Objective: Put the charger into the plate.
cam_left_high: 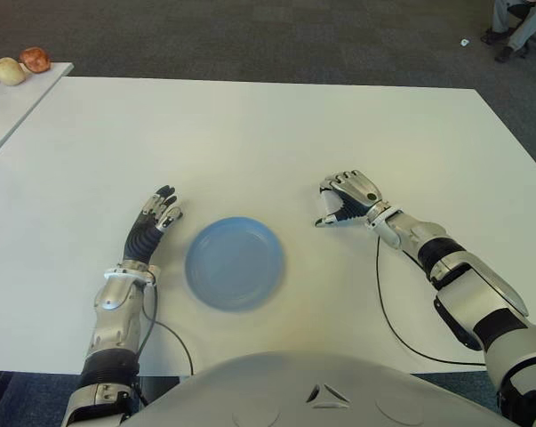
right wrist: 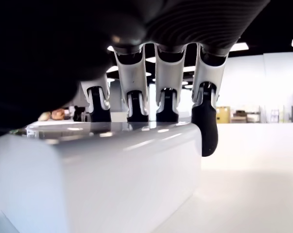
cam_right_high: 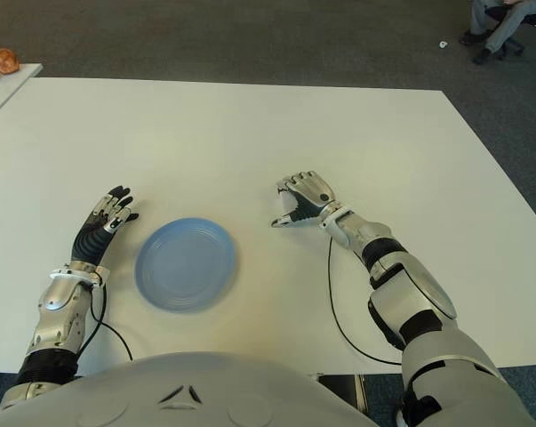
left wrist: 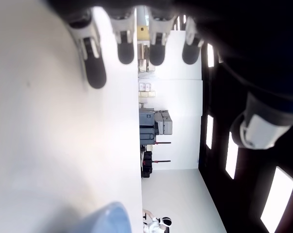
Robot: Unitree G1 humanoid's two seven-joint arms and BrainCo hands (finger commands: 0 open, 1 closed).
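White table [cam_left_high: 250,133]: R hand [cam_left_high: 346,203] closing around white charger [right wrist: 102,179], L hand [cam_left_high: 156,218] open beside blue plate [cam_left_high: 234,262].

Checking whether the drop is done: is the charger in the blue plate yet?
No. The blue plate is bare; the white charger sits at the right hand beside it.

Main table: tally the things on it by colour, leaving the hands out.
Blue: 1, the plate.
White: 1, the charger, with the right hand closing around it from the side.
Total: 2.
The left hand shows open to the left of the plate, holding nothing.
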